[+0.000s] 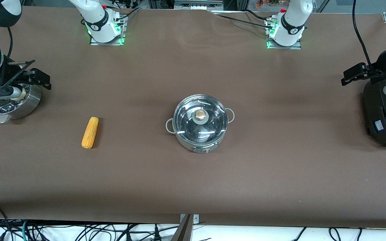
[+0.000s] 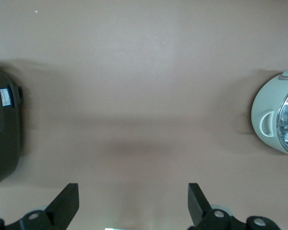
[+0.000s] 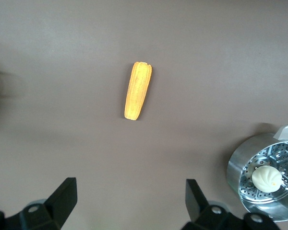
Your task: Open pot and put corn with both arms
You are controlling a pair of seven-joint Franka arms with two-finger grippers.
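Nearest the front camera on the brown surface (image 1: 280, 174) lies the corn (image 1: 90, 132), a yellow-orange cob lying flat toward the right arm's end, its length running roughly from near to far. It is untouched and well apart from everything else.

A little farther back, at the middle of the surface, sits the pot (image 1: 200, 122), shallow and shiny steel, a loop handle on each side and a small knob on the wall facing the front camera. Its clear glass lid (image 1: 209, 129) is in place, with the brass-coloured knob (image 1: 200, 114) at the centre. The corn and pot are well apart.

Farther still, at the right arm's end, stands the steel steamer bowl (image 1: 25, 103); the right wrist view shows its perforated insert holding a round white bun (image 3: 266, 178). The right gripper (image 1: 42, 79) hangs in the air beside that bowl, and in its wrist view the jaws stand wide apart with nothing between them, the cob showing on the surface below.

At the left arm's end is the big black cooker (image 1: 382, 113). The left gripper (image 1: 355, 74) hangs over bare surface between the cooker and the pot, and its wrist view shows the jaws spread open and empty, the cooker at one side and the pot's wall and one loop handle at the other.

Both arms wait at their ends.
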